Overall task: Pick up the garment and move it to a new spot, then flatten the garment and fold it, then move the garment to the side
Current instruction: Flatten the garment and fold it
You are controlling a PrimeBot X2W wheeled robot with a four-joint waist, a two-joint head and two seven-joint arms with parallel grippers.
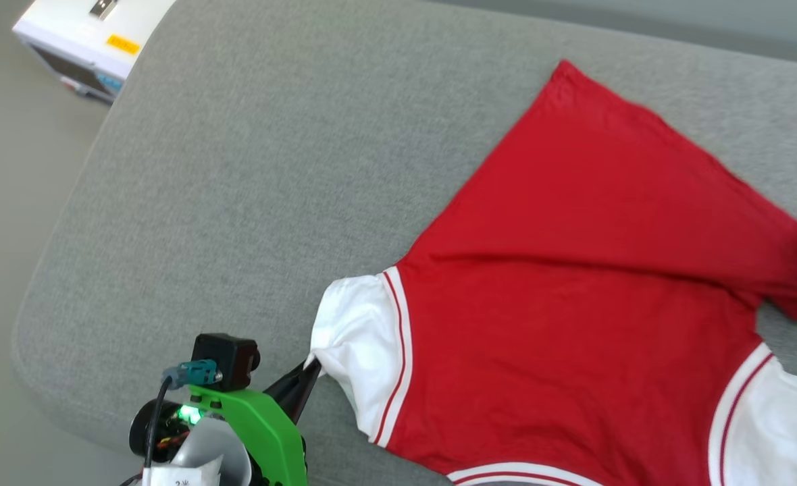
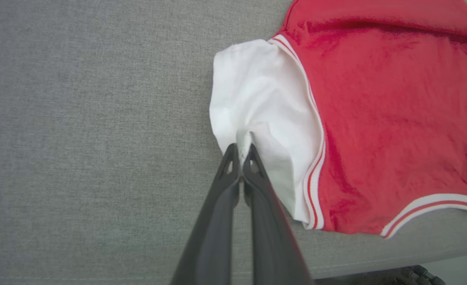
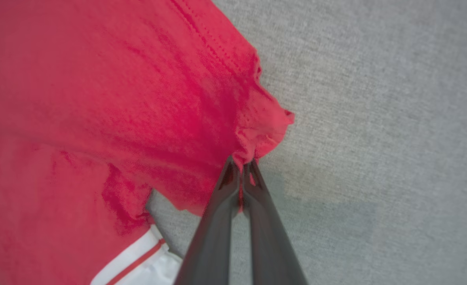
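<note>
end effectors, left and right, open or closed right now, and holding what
left end effector: closed, pinching the garment by its white sleeve
right end effector: closed, pinching a red edge of the garment

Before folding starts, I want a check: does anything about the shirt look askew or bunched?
The garment lies crooked on the grey cushion: its white sleeve is puckered where the left hand pinches it, a red corner is bunched in the right hand, and a crease crosses the body.
</note>
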